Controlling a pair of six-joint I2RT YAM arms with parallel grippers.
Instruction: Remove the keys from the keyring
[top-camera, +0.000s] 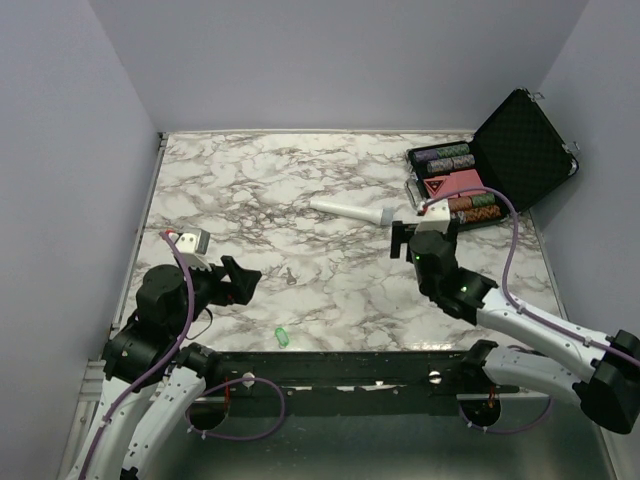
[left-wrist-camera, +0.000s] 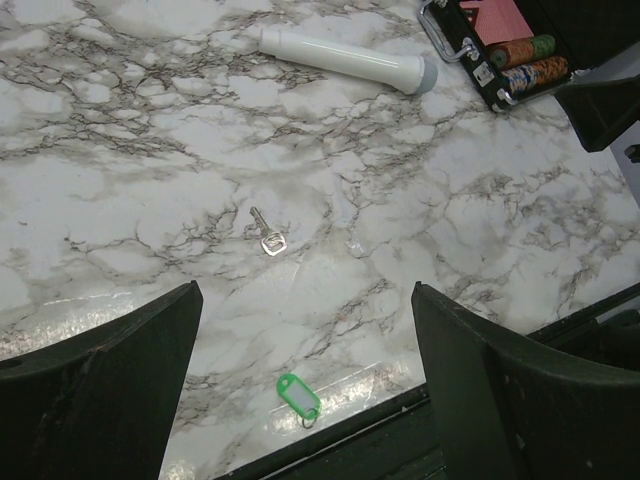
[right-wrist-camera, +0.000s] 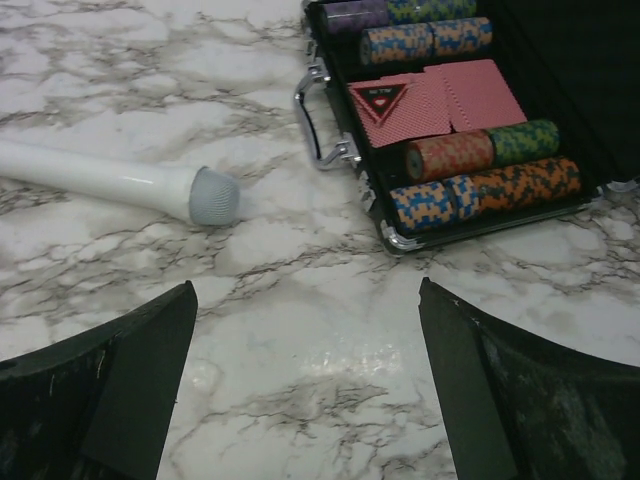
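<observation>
The grey key (left-wrist-camera: 268, 234) lies loose on the marble table, apart from the keyring; in the top view the key (top-camera: 289, 274) is a faint mark at centre left. The green keyring (left-wrist-camera: 298, 396) with its thin metal ring lies near the table's front edge, also in the top view (top-camera: 282, 337). My left gripper (top-camera: 240, 280) is open and empty, hovering left of both; its fingers (left-wrist-camera: 110, 390) frame the keyring. My right gripper (top-camera: 423, 235) is open and empty, near the poker case; its fingers (right-wrist-camera: 110, 390) frame bare marble.
A long white cylindrical object (top-camera: 350, 211) lies mid-table, seen too in the left wrist view (left-wrist-camera: 345, 58) and right wrist view (right-wrist-camera: 110, 180). An open black case (top-camera: 500, 165) of poker chips and cards (right-wrist-camera: 450, 100) sits at the back right. The table's front edge (top-camera: 380, 352) runs below the keyring.
</observation>
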